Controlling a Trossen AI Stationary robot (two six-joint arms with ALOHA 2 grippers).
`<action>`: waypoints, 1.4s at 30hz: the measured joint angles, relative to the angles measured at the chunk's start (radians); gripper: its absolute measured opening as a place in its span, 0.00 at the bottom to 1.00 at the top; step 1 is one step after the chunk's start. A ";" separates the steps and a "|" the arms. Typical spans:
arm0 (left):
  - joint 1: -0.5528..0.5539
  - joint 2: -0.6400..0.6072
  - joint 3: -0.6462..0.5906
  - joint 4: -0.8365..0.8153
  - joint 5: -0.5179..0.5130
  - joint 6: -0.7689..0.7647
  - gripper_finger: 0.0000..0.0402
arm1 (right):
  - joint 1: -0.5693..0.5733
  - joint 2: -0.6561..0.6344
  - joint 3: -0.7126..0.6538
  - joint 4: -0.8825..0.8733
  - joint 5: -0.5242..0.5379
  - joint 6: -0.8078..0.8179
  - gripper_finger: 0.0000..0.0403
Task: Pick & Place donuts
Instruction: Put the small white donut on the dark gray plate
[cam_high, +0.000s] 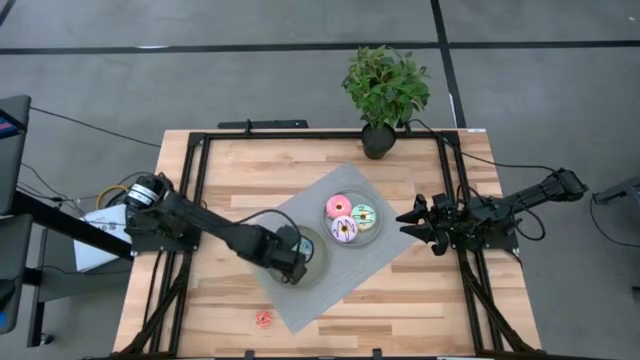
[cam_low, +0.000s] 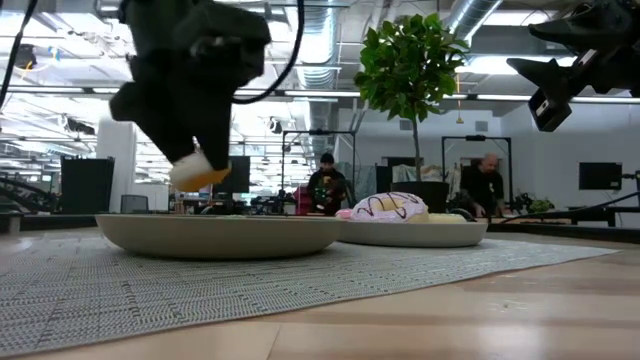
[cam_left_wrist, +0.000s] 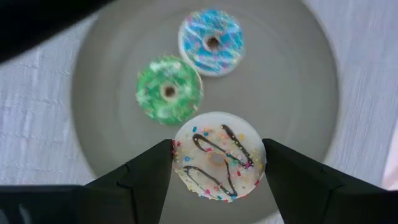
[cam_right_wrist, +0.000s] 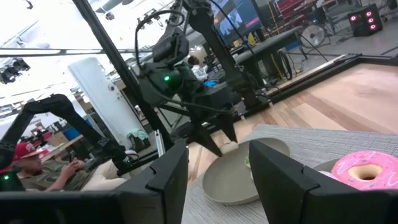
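My left gripper (cam_high: 292, 262) (cam_left_wrist: 217, 147) hovers over the nearer grey plate (cam_high: 319, 268), shut on a tiny donut (cam_left_wrist: 217, 165) with pale yellow icing, a dark squiggle and sprinkles. The blue (cam_left_wrist: 211, 40) and green (cam_left_wrist: 169, 90) tiny donuts lie flat in that plate. The farther plate (cam_high: 353, 241) holds the pink (cam_high: 338, 206), yellow-green (cam_high: 363, 214) and purple-white (cam_high: 344, 230) donuts. A red tiny donut (cam_high: 263, 318) lies on bare wood near the table's near edge. My right gripper (cam_high: 408, 222) (cam_right_wrist: 217, 158) waits open at the mat's right edge. My left gripper pinches the tiny yellow donut by its outer rim (cam_left_wrist: 180, 155), one finger on each opposite side, coming from above and pointing down. The donut lies flat between the fingers, icing up. In the low view it (cam_low: 200, 172) is lifted clear above the plate (cam_low: 220, 232).
A grey woven mat (cam_high: 300, 305) lies slanted under both plates. A potted plant (cam_high: 385, 90) stands at the table's far edge. Black frame rails run along the left and right sides. People sit in the room behind the table.
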 joint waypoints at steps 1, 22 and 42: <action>0.009 0.000 0.000 -0.004 0.000 0.001 0.59 | 0.000 0.000 0.000 0.000 0.000 0.000 0.40; 0.016 0.146 0.001 -0.052 0.162 -0.026 0.59 | 0.000 0.000 0.000 -0.046 -0.001 0.000 0.40; 0.040 0.149 0.000 -0.054 0.152 0.016 0.59 | 0.000 0.000 0.000 -0.045 -0.001 0.007 0.40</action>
